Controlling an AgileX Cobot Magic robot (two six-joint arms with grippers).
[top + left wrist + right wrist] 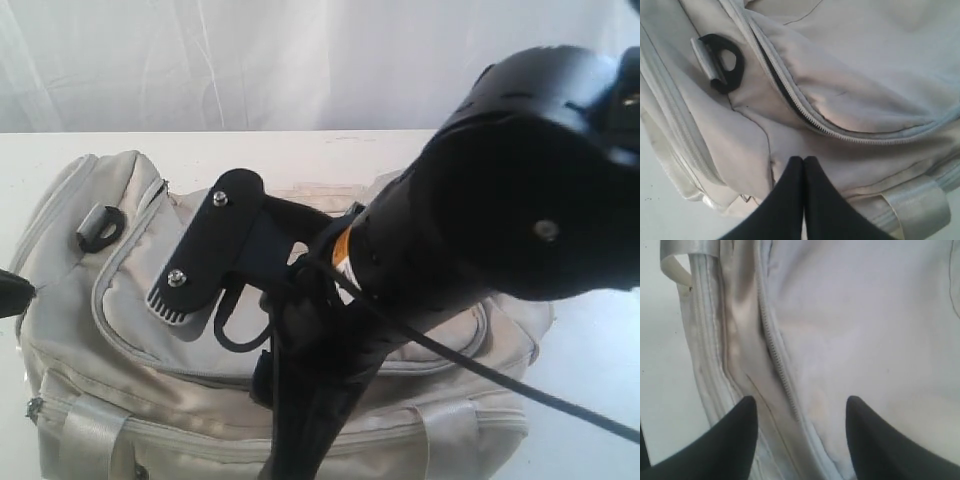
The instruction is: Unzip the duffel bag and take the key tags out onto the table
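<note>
Cream-beige duffel bag (pixel 130 300) with grey zipper (pixel 776 352) and black D-ring (pixel 739 70) lies on the worktop (pixel 590 350); left end effector (pixel 803 164) together, right end effector (pixel 801 409) apart.

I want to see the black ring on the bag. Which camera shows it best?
The left wrist view: the black D-ring is close and sharp on the duffel bag. The exterior view shows it small; the right wrist view misses it.

Glossy black arm (pixel 520 190) with a rounded housing.
Tapered black fingers (pixel 735 440) on the right claw (pixel 800 402); silver screws (pixel 545 230), thin black cable (pixel 500 378), yellow band (pixel 342 250).
</note>
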